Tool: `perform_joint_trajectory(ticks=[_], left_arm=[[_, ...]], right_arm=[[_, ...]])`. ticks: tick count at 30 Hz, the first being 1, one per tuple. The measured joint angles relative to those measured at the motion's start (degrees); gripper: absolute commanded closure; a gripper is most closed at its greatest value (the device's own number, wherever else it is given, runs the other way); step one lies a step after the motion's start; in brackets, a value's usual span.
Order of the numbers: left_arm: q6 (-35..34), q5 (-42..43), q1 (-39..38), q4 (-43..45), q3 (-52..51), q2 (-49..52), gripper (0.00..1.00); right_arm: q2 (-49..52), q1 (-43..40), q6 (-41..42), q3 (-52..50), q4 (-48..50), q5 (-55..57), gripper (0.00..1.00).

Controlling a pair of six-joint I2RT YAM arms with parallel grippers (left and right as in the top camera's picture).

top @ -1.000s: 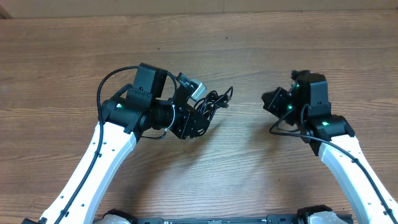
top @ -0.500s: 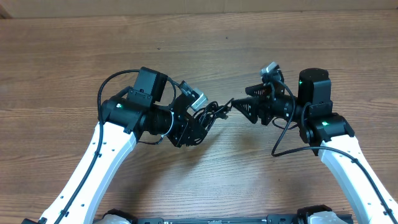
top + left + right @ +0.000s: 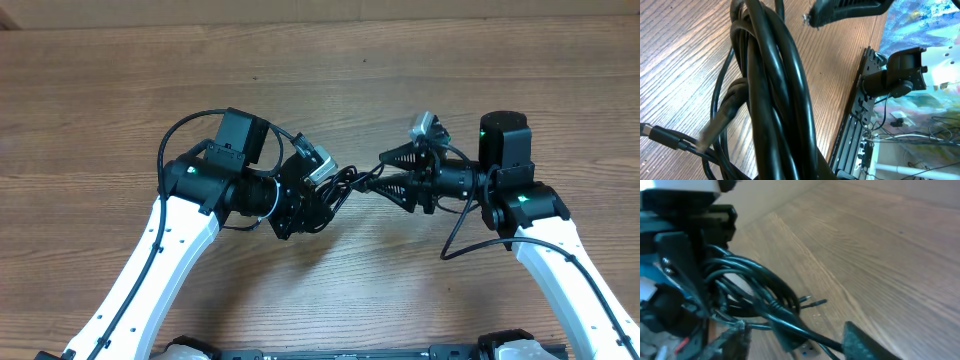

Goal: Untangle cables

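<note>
Cables (image 3: 345, 183) bunched in left jaws, just beside spread right jaws

surface: wooden table (image 3: 320, 70), brown grain running left to right | on it: cables (image 3: 345, 183) bunched near mid-table, contact with the wood cannot be told | near edge: black rail (image 3: 350, 353) along it

Both arms bend inward, tips close together; left gripper (image 3: 318, 197) jaws clamp the cables (image 3: 347, 181), right gripper (image 3: 388, 173) jaws spread.
</note>
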Motion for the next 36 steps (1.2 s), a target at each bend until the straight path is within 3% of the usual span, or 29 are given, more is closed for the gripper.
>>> perform_joint_trajectory(ticks=[4, 8, 14, 21, 30, 36], left_arm=[[0.0, 0.44, 0.0, 0.0, 0.0, 0.0, 0.96], [0.02, 2.25, 0.0, 0.2, 0.0, 0.0, 0.96], [0.2, 4.87, 0.0, 0.37, 0.0, 0.0, 0.96], [-0.55, 5.66, 0.0, 1.55, 0.0, 0.0, 0.96], [-4.7, 6.23, 2.08, 4.15, 0.0, 0.0, 0.96], [-7.87, 8.46, 5.05, 7.43, 0.0, 0.0, 0.95]], right_arm=[[0.0, 0.0, -1.92, 0.0, -0.94, -1.22, 0.56], [0.0, 0.0, -3.85, 0.0, -1.4, -1.73, 0.66], [0.0, 0.0, -7.34, 0.0, -2.43, -2.62, 0.55], [0.0, 0.0, -9.07, 0.0, -3.58, -2.75, 0.55], [0.0, 0.0, -9.86, 0.0, -7.28, -2.71, 0.78], [0.0, 0.0, -10.75, 0.0, -9.4, -3.06, 0.83]])
